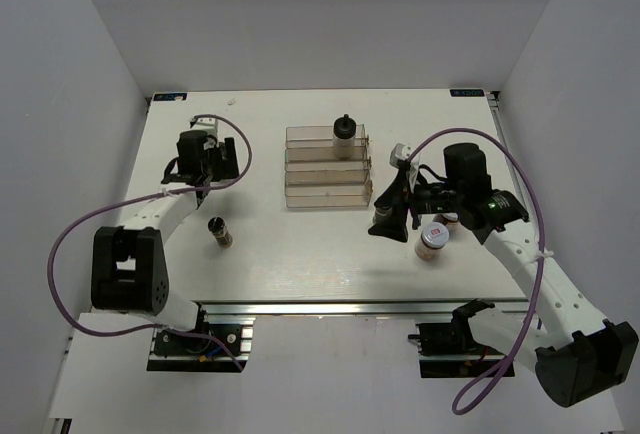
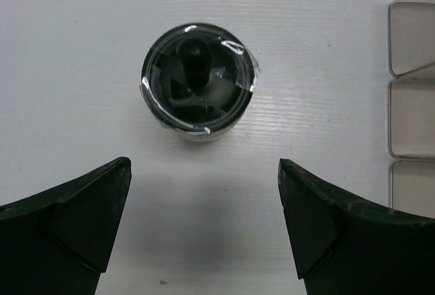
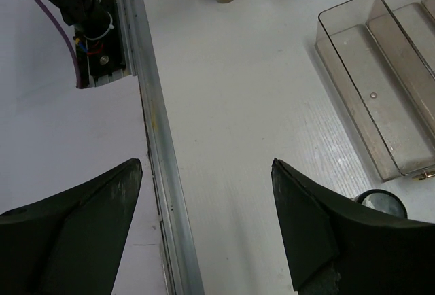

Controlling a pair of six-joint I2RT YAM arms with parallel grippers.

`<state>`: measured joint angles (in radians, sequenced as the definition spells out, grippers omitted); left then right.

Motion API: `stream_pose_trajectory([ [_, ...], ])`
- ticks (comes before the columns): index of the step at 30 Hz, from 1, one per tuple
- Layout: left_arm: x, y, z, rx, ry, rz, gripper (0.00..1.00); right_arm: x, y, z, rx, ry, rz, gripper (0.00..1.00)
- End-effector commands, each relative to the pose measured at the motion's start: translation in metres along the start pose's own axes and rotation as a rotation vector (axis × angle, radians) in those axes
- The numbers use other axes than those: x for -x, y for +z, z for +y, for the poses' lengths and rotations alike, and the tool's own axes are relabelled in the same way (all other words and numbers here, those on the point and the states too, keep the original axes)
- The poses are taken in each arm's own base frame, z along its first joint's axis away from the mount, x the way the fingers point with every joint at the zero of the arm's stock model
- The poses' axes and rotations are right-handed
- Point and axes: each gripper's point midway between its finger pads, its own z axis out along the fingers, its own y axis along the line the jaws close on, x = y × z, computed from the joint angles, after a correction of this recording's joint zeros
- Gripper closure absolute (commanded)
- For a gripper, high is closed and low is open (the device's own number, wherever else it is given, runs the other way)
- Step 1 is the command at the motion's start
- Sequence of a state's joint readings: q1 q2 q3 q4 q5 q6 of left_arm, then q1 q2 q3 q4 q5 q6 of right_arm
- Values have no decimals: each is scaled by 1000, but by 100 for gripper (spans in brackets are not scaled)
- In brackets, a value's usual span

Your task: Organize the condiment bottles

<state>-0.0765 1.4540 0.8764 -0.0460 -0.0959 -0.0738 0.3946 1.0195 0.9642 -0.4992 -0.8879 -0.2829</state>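
Clear rack (image 1: 320, 194) w/ 1 knob-top jar (image 1: 344, 136); white-lid jar (image 1: 432, 241) by right fingers (image 3: 326, 240).

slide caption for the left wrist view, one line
Open left gripper facing a knob-topped jar on the table, clear rack at right.

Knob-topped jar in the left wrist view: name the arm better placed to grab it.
Left. The left gripper is open, with the knob-topped jar upright just ahead, centred in its opening. The right gripper, also open, is on the far side of the rack.
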Motion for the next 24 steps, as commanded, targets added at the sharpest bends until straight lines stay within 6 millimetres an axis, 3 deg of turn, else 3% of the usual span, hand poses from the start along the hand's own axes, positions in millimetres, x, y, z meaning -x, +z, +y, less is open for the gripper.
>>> stream_pose_trajectory([
  [1, 37, 8, 3, 25, 3, -82, 2, 7, -1, 6, 29, -28, -33, 18],
  [10, 31, 45, 7, 76, 7, -26, 2, 9, -4, 5, 0, -75, -42, 18],
  [24, 49, 62, 13, 126, -5, -69, 5, 7, -3, 4, 0, -68, -38, 18],
])
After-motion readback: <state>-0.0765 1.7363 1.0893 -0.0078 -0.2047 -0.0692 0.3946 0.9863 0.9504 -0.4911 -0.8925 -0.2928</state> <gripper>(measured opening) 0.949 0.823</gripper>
